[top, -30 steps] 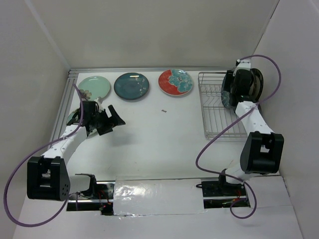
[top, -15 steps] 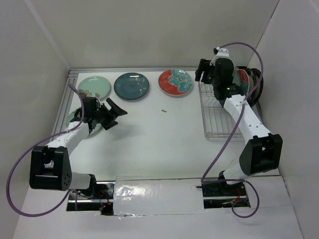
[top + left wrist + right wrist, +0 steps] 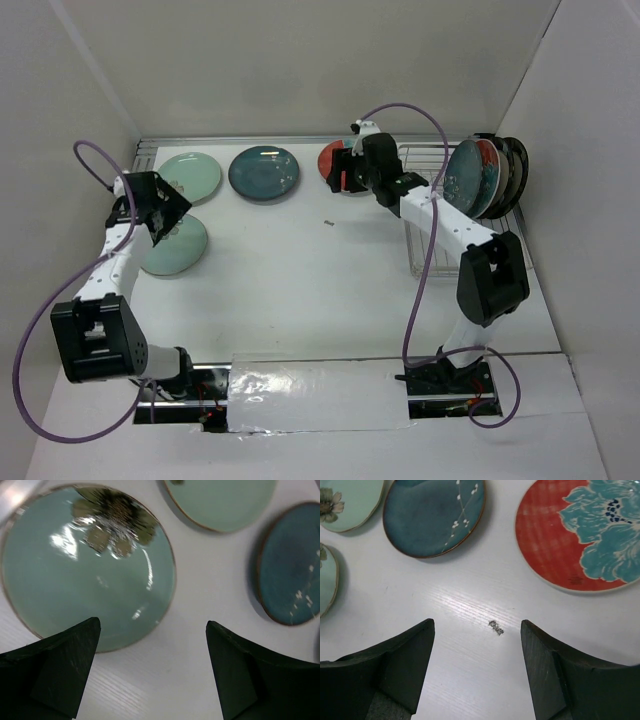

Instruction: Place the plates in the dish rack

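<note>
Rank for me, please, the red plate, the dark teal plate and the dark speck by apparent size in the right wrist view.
1. Largest: the red plate, though cropped by the frame.
2. Next: the dark teal plate, somewhat smaller and also cropped; nearness may explain the gap.
3. Smallest by far: the dark speck.

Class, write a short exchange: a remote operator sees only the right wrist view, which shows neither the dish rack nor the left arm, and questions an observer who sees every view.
Operator: Does the rack hold any plates?
Observer: Yes, several plates stand on edge at the far end of the dish rack.
Operator: Where is the left gripper?
Observer: The left gripper hangs open over a mint plate, the nearer of two mint ones at the left of the table.
</note>
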Robot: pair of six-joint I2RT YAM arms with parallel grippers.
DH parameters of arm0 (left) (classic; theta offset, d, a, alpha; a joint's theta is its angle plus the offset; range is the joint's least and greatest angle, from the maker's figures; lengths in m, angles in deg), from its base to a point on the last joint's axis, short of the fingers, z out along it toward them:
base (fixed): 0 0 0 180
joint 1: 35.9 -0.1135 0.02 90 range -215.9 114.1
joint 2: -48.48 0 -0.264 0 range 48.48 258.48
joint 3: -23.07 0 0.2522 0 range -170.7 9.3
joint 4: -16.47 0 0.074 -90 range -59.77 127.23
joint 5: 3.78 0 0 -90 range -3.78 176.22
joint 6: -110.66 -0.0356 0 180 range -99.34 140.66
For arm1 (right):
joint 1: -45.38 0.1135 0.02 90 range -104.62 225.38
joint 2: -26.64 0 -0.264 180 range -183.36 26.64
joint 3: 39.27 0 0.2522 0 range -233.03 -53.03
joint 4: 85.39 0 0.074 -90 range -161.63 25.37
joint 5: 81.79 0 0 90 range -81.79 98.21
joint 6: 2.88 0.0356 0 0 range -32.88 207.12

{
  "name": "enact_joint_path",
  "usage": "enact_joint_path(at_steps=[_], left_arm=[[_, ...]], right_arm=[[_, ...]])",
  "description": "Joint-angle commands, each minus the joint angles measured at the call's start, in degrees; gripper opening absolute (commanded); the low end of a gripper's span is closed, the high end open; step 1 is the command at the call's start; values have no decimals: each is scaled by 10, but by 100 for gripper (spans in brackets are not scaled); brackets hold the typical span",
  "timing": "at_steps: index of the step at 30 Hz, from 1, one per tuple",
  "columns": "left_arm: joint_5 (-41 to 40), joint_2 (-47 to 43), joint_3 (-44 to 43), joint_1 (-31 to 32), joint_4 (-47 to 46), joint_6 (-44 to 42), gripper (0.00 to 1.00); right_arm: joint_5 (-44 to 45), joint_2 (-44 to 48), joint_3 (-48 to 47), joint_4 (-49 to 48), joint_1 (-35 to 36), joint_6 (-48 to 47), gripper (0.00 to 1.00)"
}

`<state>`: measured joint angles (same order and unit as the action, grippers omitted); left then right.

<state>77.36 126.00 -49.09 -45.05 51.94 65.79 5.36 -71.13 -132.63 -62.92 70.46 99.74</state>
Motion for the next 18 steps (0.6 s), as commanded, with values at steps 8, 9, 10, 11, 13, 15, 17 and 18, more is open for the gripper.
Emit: enact_joint_path(at_steps=[8, 9, 10, 11, 13, 15, 17, 18], left_arm=[[-84, 112, -43, -129, 58, -57, 99], [-75, 121, -43, -134, 58, -57, 99], [-75, 140, -43, -140, 58, -64, 99], [-66, 148, -49, -151, 58, -65, 99], [-43, 164, -49, -162, 58, -75, 99], [-20, 192, -56, -169, 51, -81, 99], [-14, 222, -69, -169, 51, -90, 99], [-14, 230, -69, -169, 51, -95, 99]], right_arm=[[-52, -7, -15, -20, 25, -3, 76], [-52, -13, -15, -20, 25, -3, 76], [-60, -13, -15, -20, 25, -3, 76], [-65, -13, -15, -26, 25, -3, 76], [-72, -19, -15, -26, 30, -8, 76], [-77, -19, -15, -26, 30, -8, 76], [-83, -24, -15, -26, 36, -8, 76], [-83, -24, -15, -26, 36, -8, 76]])
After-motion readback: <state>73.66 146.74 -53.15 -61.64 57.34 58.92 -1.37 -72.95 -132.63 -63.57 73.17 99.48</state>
